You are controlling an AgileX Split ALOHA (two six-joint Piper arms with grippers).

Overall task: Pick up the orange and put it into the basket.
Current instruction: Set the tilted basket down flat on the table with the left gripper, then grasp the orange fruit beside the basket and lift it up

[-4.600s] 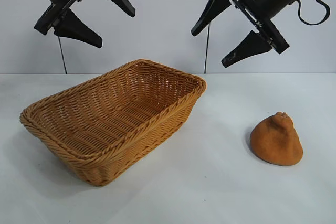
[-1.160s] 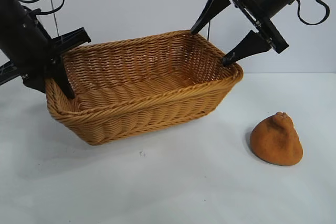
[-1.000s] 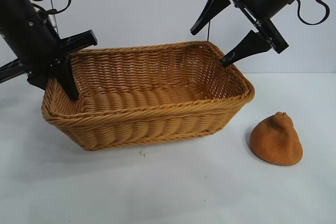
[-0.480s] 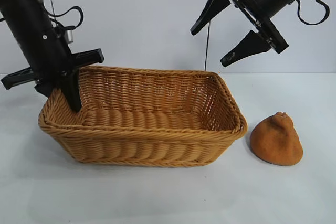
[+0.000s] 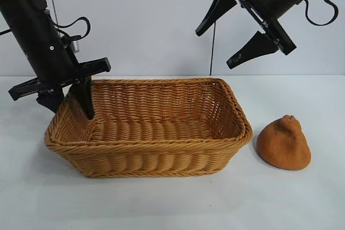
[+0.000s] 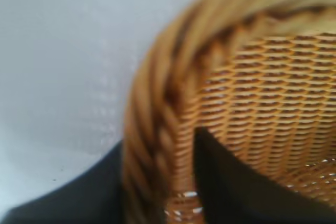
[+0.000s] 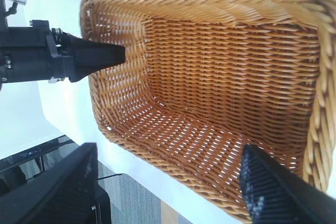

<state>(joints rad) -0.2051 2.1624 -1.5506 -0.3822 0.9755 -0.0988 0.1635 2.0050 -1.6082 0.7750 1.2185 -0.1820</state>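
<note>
step: basket [image 5: 161, 157] sits flat on the table, orange [image 5: 283, 144] not yet picked
left gripper [image 5: 67, 103]: my jaws straddle the basket's end wall, spread, not pinching
right gripper [image 5: 229, 36]: wide, empty, high above the basket
orange: just beside the basket's far end
next: I'd lower the right gripper over it

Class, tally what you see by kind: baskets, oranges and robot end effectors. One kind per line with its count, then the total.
Baskets: 1, basket
Oranges: 1, orange
End effectors: 2, left end effector, right end effector
Total: 4
</note>
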